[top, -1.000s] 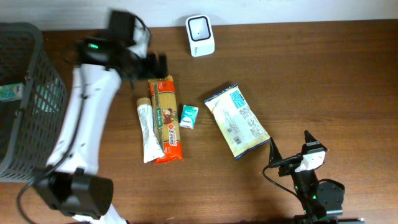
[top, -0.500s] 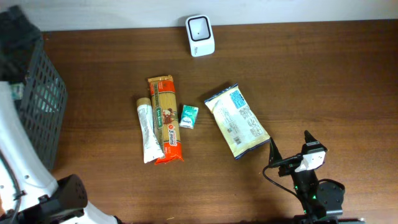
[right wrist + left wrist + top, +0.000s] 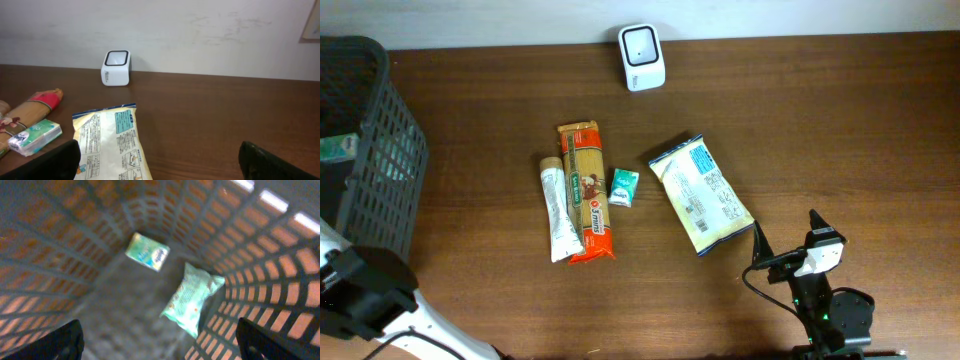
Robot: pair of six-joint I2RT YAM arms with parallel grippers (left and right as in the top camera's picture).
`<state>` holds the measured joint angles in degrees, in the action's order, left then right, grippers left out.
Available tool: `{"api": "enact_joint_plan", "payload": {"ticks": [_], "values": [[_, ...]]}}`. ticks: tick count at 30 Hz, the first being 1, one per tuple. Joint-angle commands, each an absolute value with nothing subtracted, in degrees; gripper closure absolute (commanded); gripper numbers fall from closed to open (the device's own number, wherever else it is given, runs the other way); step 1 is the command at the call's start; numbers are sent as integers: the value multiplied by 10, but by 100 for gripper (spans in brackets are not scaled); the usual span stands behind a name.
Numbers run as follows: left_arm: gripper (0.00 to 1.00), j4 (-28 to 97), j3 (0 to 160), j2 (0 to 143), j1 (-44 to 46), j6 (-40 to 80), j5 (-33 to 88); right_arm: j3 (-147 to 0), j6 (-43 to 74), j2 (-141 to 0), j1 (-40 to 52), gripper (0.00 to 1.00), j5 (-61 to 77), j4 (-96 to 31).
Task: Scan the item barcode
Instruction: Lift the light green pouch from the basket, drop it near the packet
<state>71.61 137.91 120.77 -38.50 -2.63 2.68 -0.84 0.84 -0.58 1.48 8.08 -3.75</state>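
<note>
Left gripper (image 3: 160, 347) wide, unladen, above dark lattice plastic basket (image 3: 280, 270). Right gripper (image 3: 160, 167) wide, unladen, over open brown wooden bench (image 3: 225, 110) before crinkly cream pouch (image 3: 112, 142).

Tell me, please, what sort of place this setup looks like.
Probably a mock shop checkout on a wooden table: a white barcode scanner stands at the far edge, packaged groceries such as a spaghetti pack and a snack bag lie in the middle, and a dark basket sits at one side.

Brown wooden table (image 3: 840, 120), white wall (image 3: 200, 30)
</note>
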Motion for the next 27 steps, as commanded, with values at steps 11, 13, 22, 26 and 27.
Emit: {"api": "enact_joint_plan", "payload": {"ticks": [11, 13, 22, 26, 27], "values": [[10, 723, 1357, 1423, -401, -229, 222, -3, 6, -2, 11, 1, 84, -37], [12, 720, 1357, 1445, -400, -229, 223, -3, 6, -2, 11, 1, 84, -37], [100, 713, 1357, 1491, -399, -228, 223, -3, 6, -2, 11, 1, 84, -37], [100, 729, 1367, 1482, -399, -226, 223, -3, 6, -2, 11, 1, 84, -37], [100, 732, 1374, 1475, -399, -218, 223, -3, 6, -2, 11, 1, 84, -37]]}}
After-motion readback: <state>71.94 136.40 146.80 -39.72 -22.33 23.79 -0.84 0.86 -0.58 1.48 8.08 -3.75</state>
